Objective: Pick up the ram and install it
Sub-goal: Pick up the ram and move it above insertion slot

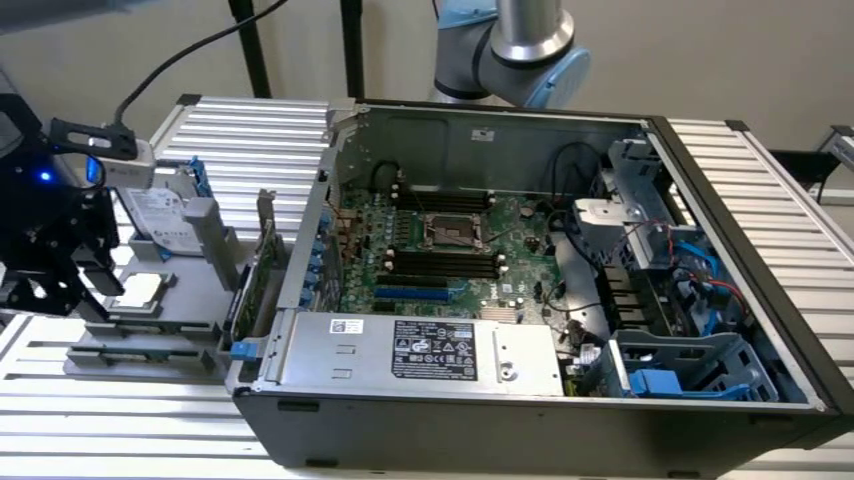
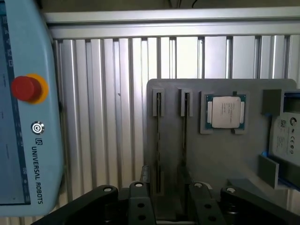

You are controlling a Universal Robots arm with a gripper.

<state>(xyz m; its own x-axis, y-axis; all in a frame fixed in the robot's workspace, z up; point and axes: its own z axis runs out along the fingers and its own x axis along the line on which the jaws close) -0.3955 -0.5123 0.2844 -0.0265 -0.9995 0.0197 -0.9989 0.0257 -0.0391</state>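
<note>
Starting at the exterior view's left: the gripper [image 1: 67,280] hangs over the grey holder [image 1: 134,355] on the table [image 1: 254,130], well apart from the case [image 1: 534,420]. It's carrying nothing. In the wrist view its fingers [image 2: 145,180] are spread, with bare holder showing in the gap between them.

The ram [image 2: 158,140] sits in the holder, standing on edge in a narrow groove, so it only shows as a thin dark line. There's a second groove [image 2: 186,140] just beside it with what looks like another stick, and that one is nearer the CPU [image 2: 226,111]. The stick farther from the CPU falls inside the gap, though closer to one finger than the other. The second groove lines up roughly with the other finger. The fingertips are still well above it.

The bit that matters imo: the ram's long axis runs straight away from the gripper along the groove, crossways to the line between the two fingers. So the fingers face its flat sides, not its ends. It looks squared up, just not quite centred.

Moving right in the exterior view, past the drive [image 1: 160,215], the case is open. The board slots [image 1: 441,262] are black and look empty, lying lengthwise across the view beside the socket [image 1: 451,232]. No stick is in them as far as I can see, so I'd call this the very start of the pick.
</note>
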